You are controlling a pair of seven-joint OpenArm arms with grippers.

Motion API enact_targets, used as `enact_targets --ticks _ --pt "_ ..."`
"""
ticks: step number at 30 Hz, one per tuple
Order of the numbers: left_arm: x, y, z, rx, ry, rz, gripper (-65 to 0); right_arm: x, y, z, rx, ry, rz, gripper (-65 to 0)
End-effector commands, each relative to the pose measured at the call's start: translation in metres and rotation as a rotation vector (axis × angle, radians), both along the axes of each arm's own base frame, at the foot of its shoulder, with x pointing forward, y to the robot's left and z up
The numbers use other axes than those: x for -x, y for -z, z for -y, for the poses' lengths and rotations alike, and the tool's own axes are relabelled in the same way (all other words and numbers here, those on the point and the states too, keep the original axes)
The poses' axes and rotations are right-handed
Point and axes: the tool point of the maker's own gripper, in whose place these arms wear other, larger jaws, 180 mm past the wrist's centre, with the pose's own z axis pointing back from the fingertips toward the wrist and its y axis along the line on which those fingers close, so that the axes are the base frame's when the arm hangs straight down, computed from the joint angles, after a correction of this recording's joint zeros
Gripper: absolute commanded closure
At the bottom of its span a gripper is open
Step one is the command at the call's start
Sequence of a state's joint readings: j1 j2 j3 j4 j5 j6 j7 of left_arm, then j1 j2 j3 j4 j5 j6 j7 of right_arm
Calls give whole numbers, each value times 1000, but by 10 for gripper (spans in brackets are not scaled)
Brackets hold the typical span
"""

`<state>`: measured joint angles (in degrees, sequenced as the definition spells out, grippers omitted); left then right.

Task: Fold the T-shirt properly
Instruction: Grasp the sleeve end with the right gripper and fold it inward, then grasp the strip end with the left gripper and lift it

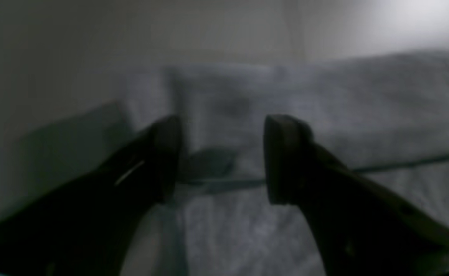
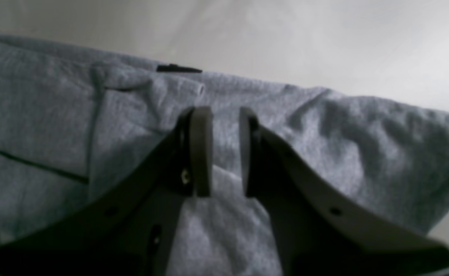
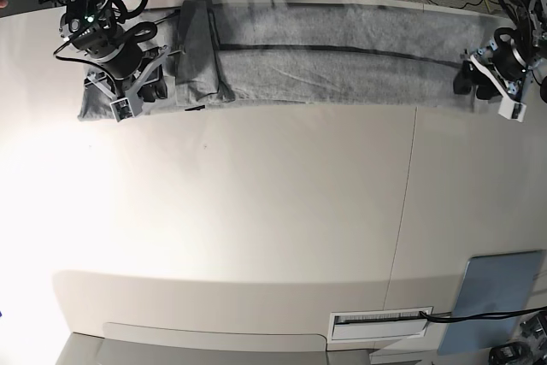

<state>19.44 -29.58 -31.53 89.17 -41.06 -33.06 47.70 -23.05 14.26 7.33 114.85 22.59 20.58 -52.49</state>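
Surface [image 3: 256, 211]: a wide, pale, off-white top is seen in the base view, crossed by a thin seam line towards the view's right.

T-shirt [image 3: 325, 61]: the heather-grey garment is laid along the far edge of the surface as a long, narrow band, stretched between the two arms. A dark line is seen running along its length. Near the view's left end a folded flap is turned over across the band, with a small black tag at its edge, also seen in the right wrist view [image 2: 324, 145].

Pad [image 3: 496, 301]: a flat grey-blue rectangle is placed at the near corner on the view's right, well apart from the T-shirt.

Vent [image 3: 380, 322]: a white slotted strip is set in the near edge of the surface, just beside the pad.

Left end effector [image 1: 222, 157]: it is positioned at the band's end on the base view's right [image 3: 480, 76]. The jaws are partly open over the grey cloth, and nothing is gripped between them.

Right end effector [image 2: 226, 151]: it is positioned at the band's opposite end [image 3: 141, 83], just beside the folded flap. The jaws are parted by a narrow gap, with cloth seen behind and below; whether any fabric is pinched cannot be told.
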Motion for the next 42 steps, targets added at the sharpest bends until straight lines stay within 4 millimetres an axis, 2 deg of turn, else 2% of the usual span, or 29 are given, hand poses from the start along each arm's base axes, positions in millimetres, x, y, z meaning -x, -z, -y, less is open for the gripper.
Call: enact_targets --ticks 1,9,14,18,21,24,30,37,42 --pt "-8 -11 -7 -10 -7 37 -350 -5 -9 0 -3 -6 37 -129" --pt "15 26 -30 4 -115 -86 -350 -3 -7 1 4 -7 16 -129" --pt "28 40 -25 101 -148 -134 -350 0 -4 2 10 -7 -3 -129" --pt "31 34 -5 212 -89 -142 -350 1 -3 2 11 -7 -9 -129" --pt "30 32 -1 230 -75 -136 -350 1 -3 2 13 -7 -12 -129" --pt "27 26 -11 214 -86 -107 -350 1 -3 3 19 -9 -16 -129" --pt "18 -2 -42 193 -150 12 -350 2 -2 4 20 -10 -23 -129" --pt "22 3 -44 173 -152 -17 -350 4 -1 4 23 -12 -31 -129" --pt "22 6 -54 145 -208 -25 -350 5 0 4 25 -13 -39 -129"
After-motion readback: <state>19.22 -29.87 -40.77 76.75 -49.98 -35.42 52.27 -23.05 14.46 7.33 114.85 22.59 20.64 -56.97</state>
